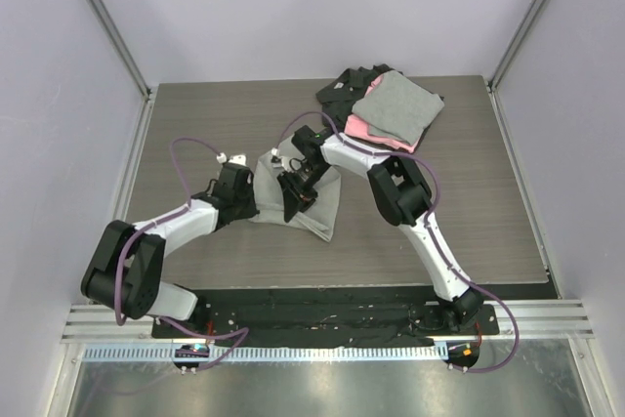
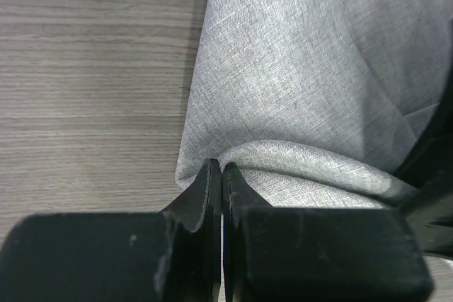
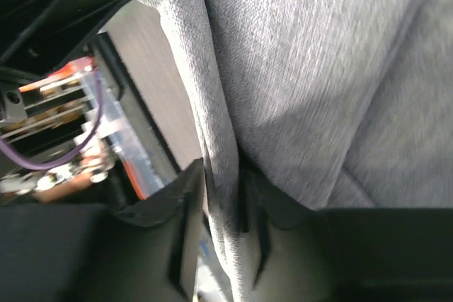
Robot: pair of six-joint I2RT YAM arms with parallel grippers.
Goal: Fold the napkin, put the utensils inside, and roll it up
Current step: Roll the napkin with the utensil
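One light-grey napkin (image 1: 322, 204) lies in the middle of the wood-grain table (image 1: 195, 114), bunched and partly folded, not flat. Two arms meet over it, one from the lower left of the top view and one from the lower right.

The left gripper (image 1: 260, 198) sits at the napkin's left edge. In its wrist view its two fingers (image 2: 205, 196) are pressed together, tips meeting right at the lower-left corner of a rounded fold of the napkin (image 2: 304, 90). Whether any cloth is caught between them I cannot tell. Bare table fills the left half of that view.

The right gripper (image 1: 293, 194) is over the napkin's centre, just beside the left one. In its wrist view the jaws stand a little apart, and one vertical fold of the napkin (image 3: 283, 68) runs down through the gap between its fingers (image 3: 185, 210). The cloth lies against the finger on the left of the frame, with a dark gap on the other side.

At the upper right of the table, well apart from the napkin, is one stack of three cloths: a grey folded cloth (image 1: 395, 107) on top, a pink cloth (image 1: 359, 127) under it, and a black cloth (image 1: 347, 85) at the bottom.
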